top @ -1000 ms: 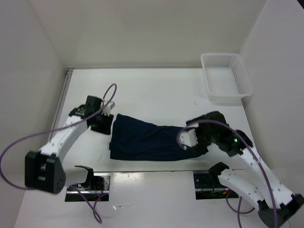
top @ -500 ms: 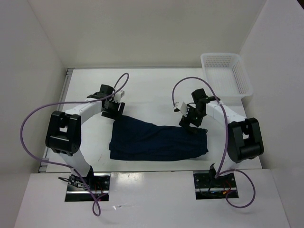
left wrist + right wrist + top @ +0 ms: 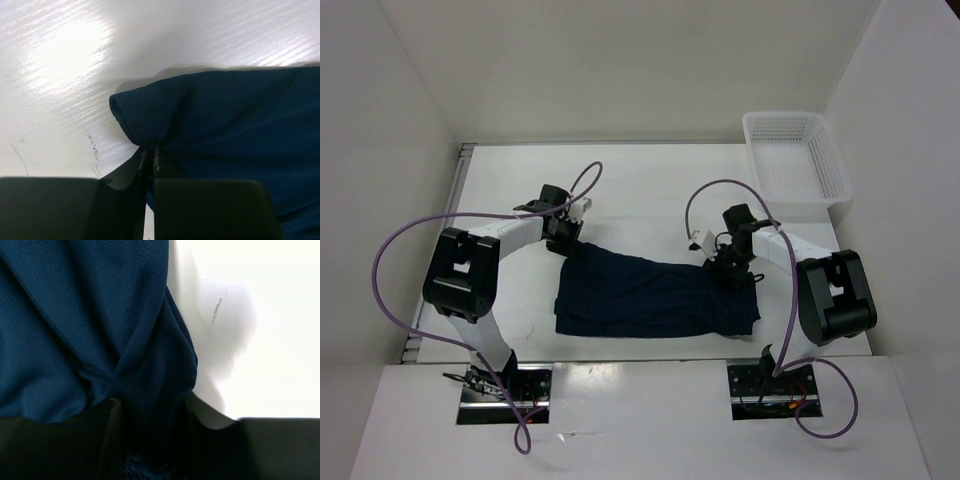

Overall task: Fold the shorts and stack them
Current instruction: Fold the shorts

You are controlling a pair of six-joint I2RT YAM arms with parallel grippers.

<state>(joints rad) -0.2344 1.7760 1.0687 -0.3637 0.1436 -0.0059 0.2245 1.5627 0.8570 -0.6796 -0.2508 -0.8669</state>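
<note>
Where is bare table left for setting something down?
Widest bare table: the far strip between the shorts and back wall, left of the white mesh basket. Crowded: the shorts' far corners, where left arm and right arm have jaws shut on fabric. The near strip is narrow.

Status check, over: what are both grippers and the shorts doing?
Left gripper shut on shorts, far left corner. Right gripper shut on far right corner. Shorts spread on table. Basket apart, nothing blocking.

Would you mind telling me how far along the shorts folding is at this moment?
Done: nothing clearly folded; the shorts lie spread on the table. In hand: the left gripper and right gripper each pinch a far corner. Left: the folds and the stacking.
</note>
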